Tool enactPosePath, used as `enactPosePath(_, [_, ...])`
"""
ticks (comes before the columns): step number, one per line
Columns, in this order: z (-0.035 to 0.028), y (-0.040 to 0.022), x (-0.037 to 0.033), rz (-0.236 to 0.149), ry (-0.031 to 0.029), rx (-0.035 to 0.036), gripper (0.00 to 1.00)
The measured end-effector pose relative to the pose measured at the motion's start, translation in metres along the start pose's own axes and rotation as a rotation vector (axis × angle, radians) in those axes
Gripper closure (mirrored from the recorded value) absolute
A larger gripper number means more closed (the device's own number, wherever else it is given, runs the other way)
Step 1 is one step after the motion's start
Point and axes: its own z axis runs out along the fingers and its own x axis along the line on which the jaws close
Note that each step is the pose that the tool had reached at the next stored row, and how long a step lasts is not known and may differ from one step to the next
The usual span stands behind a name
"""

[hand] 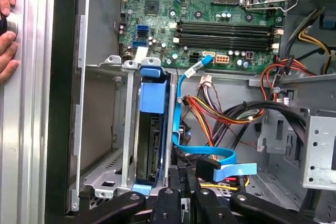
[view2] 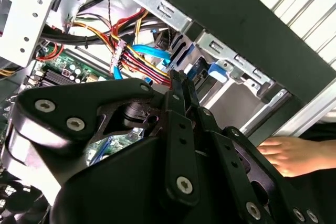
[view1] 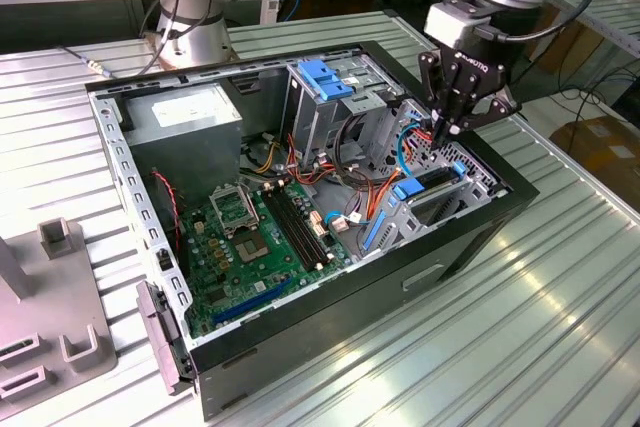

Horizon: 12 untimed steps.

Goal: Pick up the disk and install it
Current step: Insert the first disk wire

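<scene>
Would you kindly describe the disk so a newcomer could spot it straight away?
Start at the open computer case on the ribbed table, then find the metal bay beneath the claw. The disk stands on edge in that bay, framed in blue plastic, unlike the empty grey slot beside it.

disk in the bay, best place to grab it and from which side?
Probably the blue carrier's top edge on the disk, coming from above the open case. It stands on edge in a metal cage whose walls cover its faces, so only that edge seems reachable. A blue cable lies beside it.
</scene>
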Motion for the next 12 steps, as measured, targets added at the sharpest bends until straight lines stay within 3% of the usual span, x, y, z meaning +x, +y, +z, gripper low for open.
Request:
enactPosePath(6, [0.0014,0.0019,-0.0002,0.067,0.0011,-0.0059,0.84])
enactPosePath(12, [0.0046,0.0022,0.0043,0.078,0.0007,-0.0069,0.84])
